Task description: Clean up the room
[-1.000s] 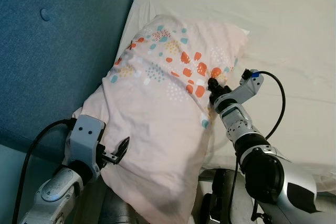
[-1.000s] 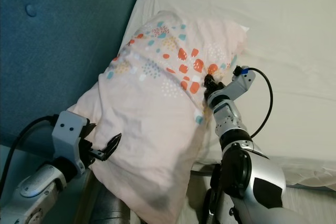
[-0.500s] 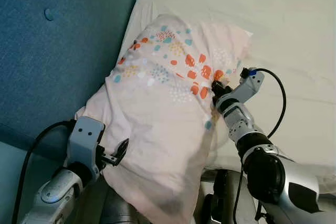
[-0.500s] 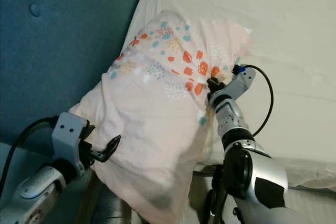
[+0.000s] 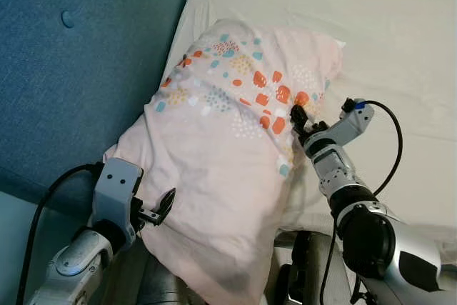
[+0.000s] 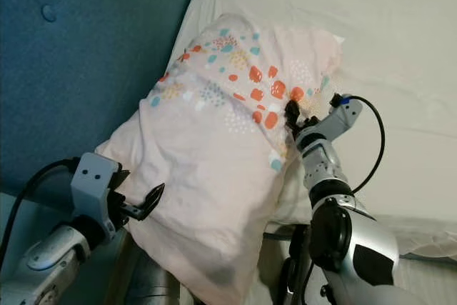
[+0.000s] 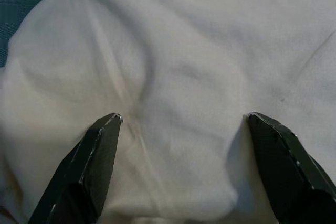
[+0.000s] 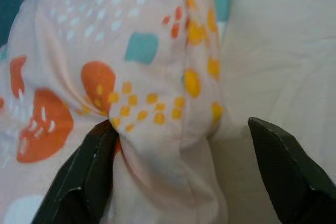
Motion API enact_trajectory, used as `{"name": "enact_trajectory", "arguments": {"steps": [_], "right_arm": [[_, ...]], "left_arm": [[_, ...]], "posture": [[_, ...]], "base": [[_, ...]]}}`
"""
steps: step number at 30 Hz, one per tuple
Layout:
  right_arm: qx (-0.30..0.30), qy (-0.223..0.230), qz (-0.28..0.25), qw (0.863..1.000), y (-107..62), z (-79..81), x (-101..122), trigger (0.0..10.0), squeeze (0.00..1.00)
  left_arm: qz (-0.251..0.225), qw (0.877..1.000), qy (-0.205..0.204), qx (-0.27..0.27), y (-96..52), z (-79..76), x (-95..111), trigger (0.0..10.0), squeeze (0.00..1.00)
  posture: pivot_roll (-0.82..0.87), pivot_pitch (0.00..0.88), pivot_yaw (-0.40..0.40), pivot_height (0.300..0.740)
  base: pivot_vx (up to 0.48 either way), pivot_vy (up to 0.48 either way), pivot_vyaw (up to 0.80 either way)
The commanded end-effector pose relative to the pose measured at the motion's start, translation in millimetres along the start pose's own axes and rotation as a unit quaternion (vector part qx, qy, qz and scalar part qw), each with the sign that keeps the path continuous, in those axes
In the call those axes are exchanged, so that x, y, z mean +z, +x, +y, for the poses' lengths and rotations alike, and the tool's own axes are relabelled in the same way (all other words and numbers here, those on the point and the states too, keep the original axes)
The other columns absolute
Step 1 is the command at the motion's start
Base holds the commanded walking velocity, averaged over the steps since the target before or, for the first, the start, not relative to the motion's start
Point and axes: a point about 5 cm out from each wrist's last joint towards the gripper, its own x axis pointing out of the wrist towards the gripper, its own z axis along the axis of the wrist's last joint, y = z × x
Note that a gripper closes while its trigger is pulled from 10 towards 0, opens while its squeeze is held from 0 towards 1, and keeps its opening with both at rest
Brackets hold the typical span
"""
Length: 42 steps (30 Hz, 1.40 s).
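Pale pink cotton, printed at one end with orange, teal and yellow spots, covers the pillow (image 5: 221, 162), which lies slanted across the corner of the bed (image 5: 400, 48). Its spotted end rests on the mattress, its long left side leans against the blue headboard (image 5: 78, 69), and its plain end hangs off the bed's near edge toward the robot.

The left gripper (image 5: 158, 208) sits at the pillow's plain lower end, on the headboard side. In the left wrist view its fingers (image 7: 94, 161) are spread wide, with bulging fabric between them and nothing pinched. The right gripper (image 5: 298, 121) is at the pillow's opposite long edge, beside the orange spots. Its fingers (image 8: 89, 171) are likewise parted, one tip pressed into a fold of the case and the other clear of it over the sheet.

The pillow looks light and very soft, so it should sag and fold wherever it is unsupported. The smooth case is loose over the filling and would likely slide or stretch if only the cloth were nipped. A surer hold, I judge, takes a thick bunch of case and stuffing at each long edge or corner, with both grippers sharing the load. Nothing about it looks fragile, so a firm squeeze should do no harm.
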Motion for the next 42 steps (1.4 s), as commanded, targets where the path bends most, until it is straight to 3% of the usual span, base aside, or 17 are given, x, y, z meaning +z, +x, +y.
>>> {"name": "enact_trajectory", "arguments": {"steps": [1, 5, 6, 10, 16, 24, 25, 27, 28, 29, 31, 32, 33, 36, 37, 42], "right_arm": [[-0.059, 0.041, -0.026, 0.997, -9.2, -29.2, 0, 10.0, 0.0], [-0.091, 0.075, -0.055, 0.991, -13.4, -43.8, 8, 10.0, 0.0], [-0.107, 0.09, -0.064, 0.988, -15.4, -50.6, 11, 0.0, 0.0], [-0.136, 0.096, -0.073, 0.983, -18.2, -62.1, 19, 0.0, 0.0], [-0.138, 0.093, -0.072, 0.983, -17.0, -61.6, 22, 0.0, 0.0], [-0.1, 0.048, -0.019, 0.994, -6.0, -33.8, 13, 0.0, 0.0], [-0.061, 0.029, 0.009, 0.998, 0.2, -10.1, 4, 0.0, 0.0], [-0.061, 0.029, 0.009, 0.998, 0.2, -10.1, 4, 0.0, 0.0], [0.015, 0.007, 0.049, 0.999, 4.7, 24.4, -14, 0.0, 0.0], [0.015, 0.007, 0.049, 0.999, 4.7, 24.4, -14, 0.0, 0.0], [0.106, -0.031, 0.099, 0.989, 2.7, 59.2, -37, 0.0, 0.0], [0.164, -0.056, 0.131, 0.976, -2.1, 78.6, -54, 0.0, 0.0], [0.164, -0.056, 0.131, 0.976, -2.1, 78.6, -54, 0.0, 0.0], [0.291, -0.088, 0.197, 0.932, -20.9, 116.6, -93, 0.0, 0.0], [0.32, -0.088, 0.21, 0.92, -26.7, 124.6, -102, 0.0, 0.0], [0.36, -0.089, 0.225, 0.901, -35.8, 131.9, -114, 0.0, 0.0]], "left_arm": [[0.012, 1.0, 0.001, 0.01, -5.7, 3.6, -4, 10.0, 0.0], [0.012, 1.0, 0.0, 0.014, -6.9, 6.0, -3, 10.0, 0.0], [0.012, 1.0, 0.001, 0.016, -7.6, 7.4, -3, 10.0, 0.0], [0.013, 1.0, 0.002, 0.019, -9.3, 10.2, -4, 10.0, 0.0], [0.013, 1.0, 0.003, 0.02, -9.5, 10.9, -3, 10.0, 0.0], [0.016, 1.0, 0.007, 0.019, -11.0, 12.3, -3, 10.0, 0.0], [0.017, 1.0, 0.007, 0.02, -10.5, 12.3, -3, 10.0, 0.0], [0.017, 1.0, 0.007, 0.02, -10.5, 12.3, -3, 10.0, 0.0], [0.018, 1.0, 0.007, 0.02, -10.0, 12.1, -4, 10.0, 0.0], [0.018, 1.0, 0.007, 0.02, -10.0, 12.1, -4, 10.0, 0.0], [0.017, 1.0, 0.006, 0.021, -8.8, 10.9, -4, 10.0, 0.0], [0.016, 1.0, 0.005, 0.02, -7.5, 9.8, -4, 10.0, 0.0], [0.016, 1.0, 0.005, 0.02, -7.5, 9.8, -4, 10.0, 0.0], [0.013, 1.0, 0.0, 0.019, -4.9, 5.7, -3, 10.0, 0.0], [0.012, 1.0, -0.001, 0.018, -4.3, 4.1, -3, 10.0, 0.0], [0.012, 1.0, -0.006, 0.014, -4.1, -0.6, -4, 10.0, 0.0]], "posture": [[0.37, 0.393, 0.05, 0.556], [0.37, 0.392, 0.051, 0.556], [0.37, 0.389, 0.055, 0.556], [0.37, 0.384, 0.057, 0.556], [0.37, 0.385, 0.059, 0.556], [0.38, 0.386, 0.069, 0.556], [0.38, 0.387, 0.07, 0.556], [0.38, 0.387, 0.07, 0.556], [0.37, 0.385, 0.07, 0.556], [0.37, 0.385, 0.07, 0.556], [0.37, 0.384, 0.069, 0.556], [0.37, 0.384, 0.069, 0.556], [0.37, 0.384, 0.069, 0.556], [0.37, 0.385, 0.071, 0.556], [0.37, 0.386, 0.071, 0.556], [0.37, 0.384, 0.062, 0.556]], "base": [[0.0, 0.0, 0.0], [0.0, 0.0, 0.0], [0.0, 0.0, 0.0], [0.0, 0.0, 0.0], [0.0, 0.0, 0.0], [0.0, 0.0, 0.0], [0.0, 0.0, 0.0], [0.0, 0.0, 0.0], [0.0, 0.0, 0.0], [0.0, 0.0, 0.0], [0.0, 0.0, 0.0], [0.0, 0.0, 0.0], [0.0, 0.0, 0.0], [0.0, 0.0, 0.0], [0.0, 0.0, 0.0], [0.0, 0.0, 0.0]]}}
